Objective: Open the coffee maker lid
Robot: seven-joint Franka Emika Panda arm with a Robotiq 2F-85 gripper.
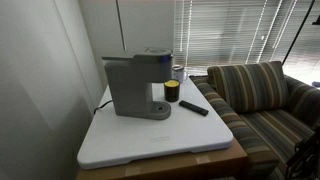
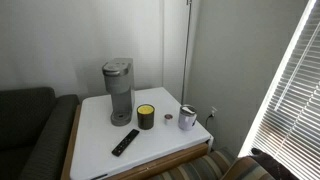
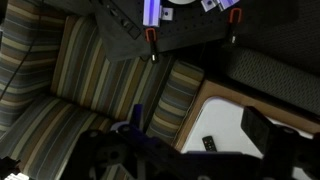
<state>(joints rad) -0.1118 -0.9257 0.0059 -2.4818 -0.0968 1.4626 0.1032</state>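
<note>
The grey coffee maker (image 1: pixel 135 88) stands on the white table (image 1: pixel 150 140) near its back left, and shows in both exterior views (image 2: pixel 118 90). Its lid (image 1: pixel 140 58) lies flat and closed on top (image 2: pixel 118 66). My gripper (image 3: pixel 190 150) shows only in the wrist view, as dark blurred fingers spread apart with nothing between them. It hangs high above the striped sofa (image 3: pixel 90 80) and the table corner (image 3: pixel 225 115), far from the machine. The machine is not in the wrist view.
A yellow-and-black cup (image 1: pixel 172 92) stands beside the machine's base. A black remote (image 1: pixel 194 107) lies near the table front (image 3: pixel 208 144). A metal mug (image 2: pixel 188 118) stands close by. The sofa (image 1: pixel 260 95) adjoins the table, with window blinds behind it.
</note>
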